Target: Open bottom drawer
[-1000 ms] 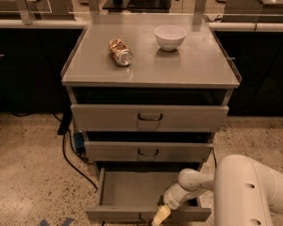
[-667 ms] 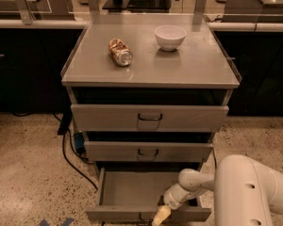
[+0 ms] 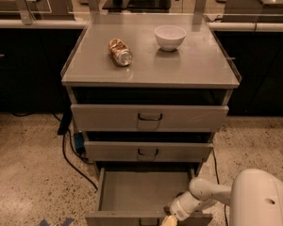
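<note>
The bottom drawer point(image 3: 141, 189) of the grey metal cabinet is pulled out, and its plain grey tray shows empty. Its front panel runs along the bottom edge of the view. My gripper point(image 3: 169, 220) is at the drawer's front edge, right of the middle, at the very bottom of the frame; only a pale tip shows. My white arm point(image 3: 212, 192) reaches to it from the lower right. The middle drawer point(image 3: 148, 150) and the top drawer point(image 3: 150, 117) are shut, each with a small dark loop handle.
On the cabinet top lie a crushed can point(image 3: 120, 52) and a white bowl point(image 3: 170, 36). A black cable point(image 3: 68, 149) runs on the speckled floor left of the cabinet. Dark counters stand behind.
</note>
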Controlling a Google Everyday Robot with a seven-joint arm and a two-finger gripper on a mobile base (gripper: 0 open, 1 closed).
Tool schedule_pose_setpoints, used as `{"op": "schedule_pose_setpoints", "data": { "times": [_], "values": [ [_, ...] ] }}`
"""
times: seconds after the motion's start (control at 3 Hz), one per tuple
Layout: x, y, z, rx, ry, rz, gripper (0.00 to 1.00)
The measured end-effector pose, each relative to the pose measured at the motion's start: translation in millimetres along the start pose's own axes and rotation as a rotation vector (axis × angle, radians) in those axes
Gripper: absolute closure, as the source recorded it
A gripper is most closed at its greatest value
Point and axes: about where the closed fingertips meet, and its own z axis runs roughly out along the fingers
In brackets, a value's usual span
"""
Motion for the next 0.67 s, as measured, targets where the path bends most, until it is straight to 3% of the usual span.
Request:
{"op": "schedule_pose_setpoints", "data": {
  "times": [0.33,0.67],
  "values": [
    [0,0,0,-0.001,0.0,0.0,0.0],
    [20,18,2,-0.04,0.018,0.02,0.0]
  ]
}}
